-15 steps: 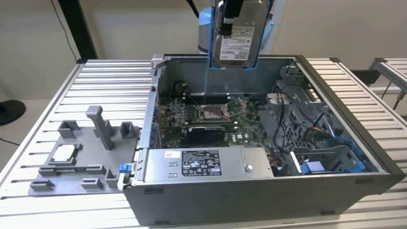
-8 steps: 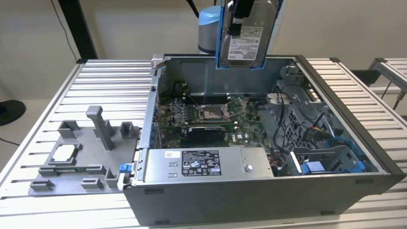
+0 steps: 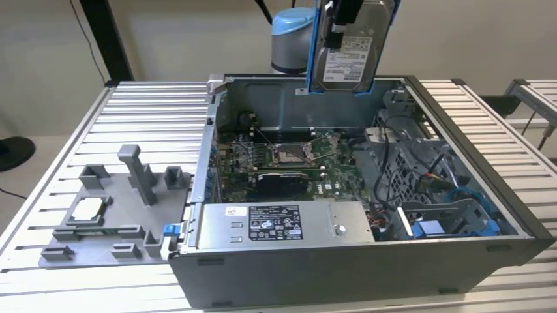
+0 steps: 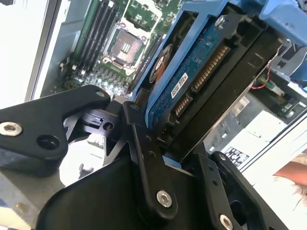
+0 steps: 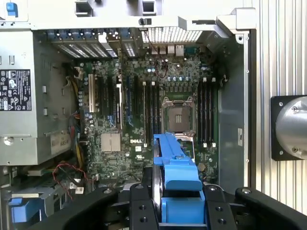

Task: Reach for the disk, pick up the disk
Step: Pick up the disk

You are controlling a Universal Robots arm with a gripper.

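High above the open grey computer case (image 3: 487, 215), near the top of the exterior view, the flat silver-grey metal disk (image 3: 350, 55) with its white printed label and blue plastic side rails hung upright in the robot's gripper (image 3: 341, 13), clear of the chassis and touching nothing below. Its long axis ran roughly vertical, one short end held up in the black fingers (image 4: 144, 158) and the other pointing down toward the green motherboard (image 3: 287, 156) inside the case. In the second wrist view the fingers were closed onto that end of the disk — one black link pressed against the blue circuit-board face, another on the far side — so the grasp looked made, and the lift appeared, by my reading, already achieved. The first wrist view looked straight down past the blue rail (image 5: 176, 170) onto the motherboard, with its square silver processor socket (image 5: 178, 117) lying directly beneath. The relation that mattered was simple: the disk extended straight out from the fingers, away from the wrist and toward the case floor, well apart from the boards and cables under it. The larger silver power-supply box (image 3: 278, 225) with a black-and-white label sat at the case's near edge, and a small flat white-silver square chip (image 3: 88, 210) rested in the grey plastic fixture (image 3: 104, 228) on the ribbed metal counter (image 3: 148, 111) — both well away from the held disk.
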